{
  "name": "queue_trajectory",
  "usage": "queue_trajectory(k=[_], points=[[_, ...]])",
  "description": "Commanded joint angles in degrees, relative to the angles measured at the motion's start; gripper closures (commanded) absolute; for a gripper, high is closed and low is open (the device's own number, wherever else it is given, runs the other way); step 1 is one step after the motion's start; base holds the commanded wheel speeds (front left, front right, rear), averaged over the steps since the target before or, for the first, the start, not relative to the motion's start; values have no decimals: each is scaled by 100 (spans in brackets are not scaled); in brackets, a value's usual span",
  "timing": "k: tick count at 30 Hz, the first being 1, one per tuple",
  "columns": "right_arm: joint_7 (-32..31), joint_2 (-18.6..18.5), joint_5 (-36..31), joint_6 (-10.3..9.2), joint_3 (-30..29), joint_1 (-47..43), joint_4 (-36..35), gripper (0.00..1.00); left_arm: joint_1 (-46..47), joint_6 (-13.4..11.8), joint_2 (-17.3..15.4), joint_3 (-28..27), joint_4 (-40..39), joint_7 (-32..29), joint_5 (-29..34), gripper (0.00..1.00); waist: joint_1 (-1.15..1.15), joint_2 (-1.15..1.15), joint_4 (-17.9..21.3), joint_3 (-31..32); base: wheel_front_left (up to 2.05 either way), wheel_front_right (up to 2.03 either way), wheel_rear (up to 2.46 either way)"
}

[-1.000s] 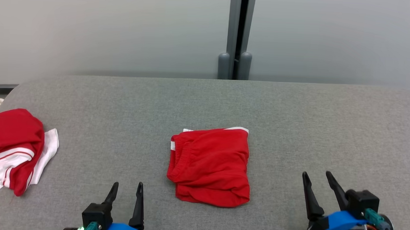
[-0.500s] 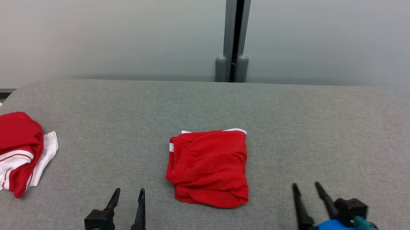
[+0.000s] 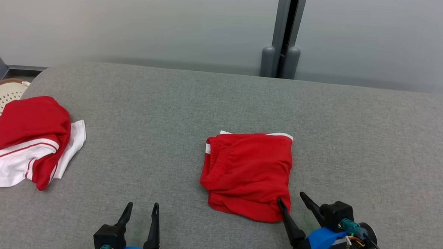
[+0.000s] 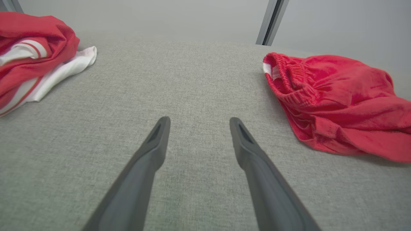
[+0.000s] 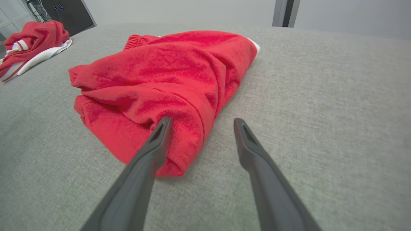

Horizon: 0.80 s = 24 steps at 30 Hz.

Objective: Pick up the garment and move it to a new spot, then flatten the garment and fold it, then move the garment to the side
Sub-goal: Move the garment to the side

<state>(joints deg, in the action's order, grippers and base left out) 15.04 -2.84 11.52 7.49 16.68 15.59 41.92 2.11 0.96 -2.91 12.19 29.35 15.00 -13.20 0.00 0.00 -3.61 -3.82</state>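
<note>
Our right gripper (image 3: 290,196), jaws wide and empty, sits at the near right corner of the folded red shorts (image 3: 249,170); our left gripper (image 3: 143,203) hovers to their left, equally wide and empty.

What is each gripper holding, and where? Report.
Nothing. Both open: right gripper straddles the near corner of the shorts, unclosed; left gripper hovers apart.

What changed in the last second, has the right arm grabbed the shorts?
The head camera turned. The right gripper moved left to the near right corner of the folded red shorts, jaws open, nothing held. The left gripper shifted slightly left; the shorts and the red-and-white garment pile stayed put.
</note>
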Motion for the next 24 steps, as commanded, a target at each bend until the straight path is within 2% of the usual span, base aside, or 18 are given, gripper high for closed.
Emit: queue_trajectory(k=[1,5,6,7,8,9,11,16,24], points=[[19,-18,11,0,34,120,44,0,87,3,2,1,0,27,-9,0,0,0,-55,-55,0,0,0],[19,-17,14,0,87,216,123,0,132,11,1,7,-14,27,-16,0,0,0,-104,-113,0,0,0],[19,-17,22,0,118,241,141,14,157,17,1,13,-20,27,-33,0,0,0,-117,-140,0,0,0],[19,-17,29,0,137,255,147,42,167,18,1,20,-22,27,-34,0,0,0,-119,-153,0,0,0],[19,-17,39,0,153,268,146,54,180,21,1,26,-20,27,-35,0,0,0,-119,-166,0,0,0],[19,-17,52,0,166,278,140,61,193,24,1,32,-22,27,-42,0,0,0,-118,-178,0,0,0],[19,-17,77,0,206,279,128,100,201,27,1,42,-19,27,-60,0,0,0,-112,-193,0,0,0],[19,-17,123,0,269,187,-90,100,222,36,1,65,-9,27,-64,0,0,0,-81,-189,0,0,0],[18,-18,-328,0,195,-560,-804,100,81,38,0,22,31,27,-92,0,0,0,38,8,0,0,0]])
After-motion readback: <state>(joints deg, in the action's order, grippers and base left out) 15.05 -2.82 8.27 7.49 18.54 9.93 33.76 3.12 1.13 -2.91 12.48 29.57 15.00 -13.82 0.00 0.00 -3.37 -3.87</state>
